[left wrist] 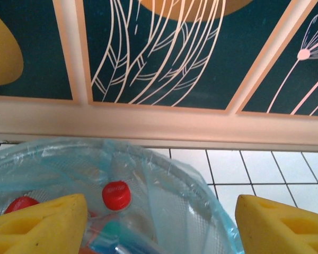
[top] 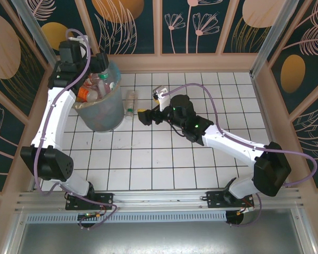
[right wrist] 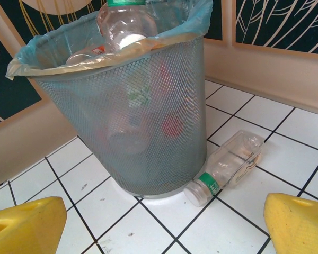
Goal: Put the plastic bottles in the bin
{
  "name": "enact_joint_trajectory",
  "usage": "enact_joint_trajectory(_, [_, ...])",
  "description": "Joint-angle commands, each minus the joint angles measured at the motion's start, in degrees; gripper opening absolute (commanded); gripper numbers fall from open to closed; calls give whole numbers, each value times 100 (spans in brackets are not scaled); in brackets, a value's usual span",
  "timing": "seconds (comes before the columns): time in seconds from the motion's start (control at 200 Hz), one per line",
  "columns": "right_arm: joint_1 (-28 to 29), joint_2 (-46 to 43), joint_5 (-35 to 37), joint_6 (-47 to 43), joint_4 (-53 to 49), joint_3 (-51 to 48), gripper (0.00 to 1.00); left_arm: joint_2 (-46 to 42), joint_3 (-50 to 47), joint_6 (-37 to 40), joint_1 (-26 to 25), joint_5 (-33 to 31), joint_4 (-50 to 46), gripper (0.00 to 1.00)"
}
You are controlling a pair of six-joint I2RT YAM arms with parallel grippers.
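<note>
The bin (top: 103, 114), a grey mesh bucket lined with a light blue bag, stands at the back left and holds several plastic bottles (top: 95, 84). My left gripper (top: 102, 66) hangs over its rim. In the left wrist view that gripper (left wrist: 161, 227) is open and empty above the bag's edge (left wrist: 201, 185), with a red-capped bottle (left wrist: 116, 194) below it. One clear bottle with a green neck band (top: 130, 102) lies on the tiles against the bin's right side. My right gripper (top: 144, 117) is open just right of it. Seen from the right wrist, this bottle (right wrist: 228, 166) lies ahead of the gripper (right wrist: 161, 233) beside the bin (right wrist: 95, 132).
The wooden ledge and painted back wall (left wrist: 164, 121) run close behind the bin. The left side wall (top: 26, 106) is near the bin and the left arm. White tiled floor (top: 164, 159) spreads in front of and to the right of the bin.
</note>
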Motion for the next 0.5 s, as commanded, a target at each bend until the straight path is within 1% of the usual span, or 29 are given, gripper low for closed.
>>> enact_joint_trajectory(0.0, [31,44,-68,1,27,207,96,136,239,-139,16,185,-156,73])
enact_joint_trajectory(0.055, [31,45,-68,3,15,215,96,95,215,-143,16,367,-118,69])
enact_joint_trajectory(0.145, [31,75,-85,-5,-14,233,96,-16,63,-164,16,682,28,56])
enact_joint_trajectory(0.22, [31,108,-103,-7,-10,241,96,-49,-43,-196,16,707,120,44])
enact_joint_trajectory(0.26, [33,131,-120,-5,-14,258,96,-24,-42,-194,16,723,80,40])
enact_joint_trajectory(0.395, [31,230,-181,4,-110,390,96,-17,-33,-231,18,1007,35,38])
enact_joint_trajectory(0.49, [32,297,-209,-5,-123,431,96,83,27,-237,14,1043,17,38])
